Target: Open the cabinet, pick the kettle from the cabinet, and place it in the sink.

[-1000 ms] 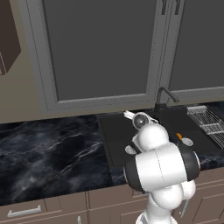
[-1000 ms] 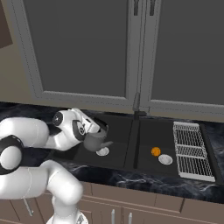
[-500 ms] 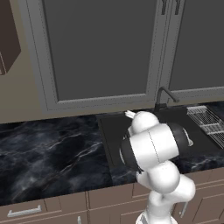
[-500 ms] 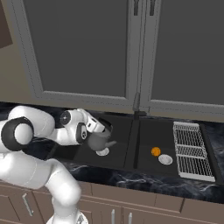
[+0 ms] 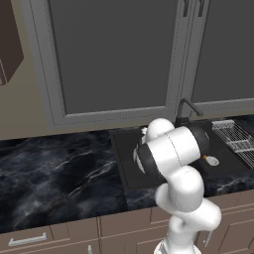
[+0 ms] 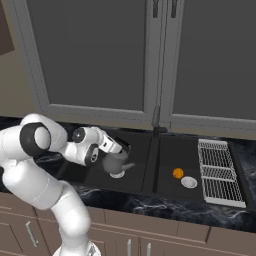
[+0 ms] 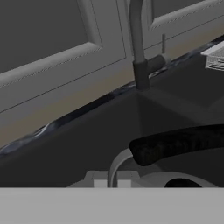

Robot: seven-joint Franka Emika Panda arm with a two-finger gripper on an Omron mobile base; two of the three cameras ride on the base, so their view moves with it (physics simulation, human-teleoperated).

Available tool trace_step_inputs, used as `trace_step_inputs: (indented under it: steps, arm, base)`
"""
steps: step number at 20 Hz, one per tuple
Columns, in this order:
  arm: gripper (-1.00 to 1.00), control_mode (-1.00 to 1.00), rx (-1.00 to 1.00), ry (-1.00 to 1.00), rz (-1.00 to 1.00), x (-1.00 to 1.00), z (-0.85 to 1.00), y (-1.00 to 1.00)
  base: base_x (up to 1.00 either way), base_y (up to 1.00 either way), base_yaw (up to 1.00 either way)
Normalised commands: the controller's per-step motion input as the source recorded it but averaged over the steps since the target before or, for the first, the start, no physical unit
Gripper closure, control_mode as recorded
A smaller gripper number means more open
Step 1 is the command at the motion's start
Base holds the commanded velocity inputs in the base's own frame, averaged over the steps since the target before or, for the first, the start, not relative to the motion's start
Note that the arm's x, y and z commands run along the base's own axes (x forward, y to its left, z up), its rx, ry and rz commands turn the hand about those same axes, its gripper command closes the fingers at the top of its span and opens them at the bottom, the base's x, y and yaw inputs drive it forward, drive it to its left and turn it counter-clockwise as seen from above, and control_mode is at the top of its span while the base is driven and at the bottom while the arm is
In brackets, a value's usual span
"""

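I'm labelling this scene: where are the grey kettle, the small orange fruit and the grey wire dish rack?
Grey kettle (image 6: pixel 116 163): right base view, its rounded body.
Small orange fruit (image 6: pixel 177 173): right base view, its middle.
Grey wire dish rack (image 6: pixel 218 173): right base view, its grid.

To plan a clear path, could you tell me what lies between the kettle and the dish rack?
In the right base view, between the kettle and the rack lie the sink divider, an orange ball and a small white disc.

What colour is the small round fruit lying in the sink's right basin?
Orange: the small round fruit sits beside a small white disc, clearest in the right base view.
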Motion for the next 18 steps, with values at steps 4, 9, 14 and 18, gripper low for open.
trace_step_inputs:
  steps: [4,9,14,18]
  arm:
    - [1.0,-1.0,0.0,0.01,0.0,0.23,-0.05,-0.14]
    - [1.0,-1.0,0.0,0.02,0.0,0.14,-0.11,-0.14]
    - [1.0,-1.0,0.0,0.02,0.0,0.14,-0.14,-0.2]
    - [1.0,-1.0,0.01,0.01,0.02,0.08,-0.18,-0.19]
  base:
    - [0.0,0.0,0.0]
    - [0.0,0.0,0.0]
    - [0.0,0.0,0.0]
    - [0.0,0.0,0.0]
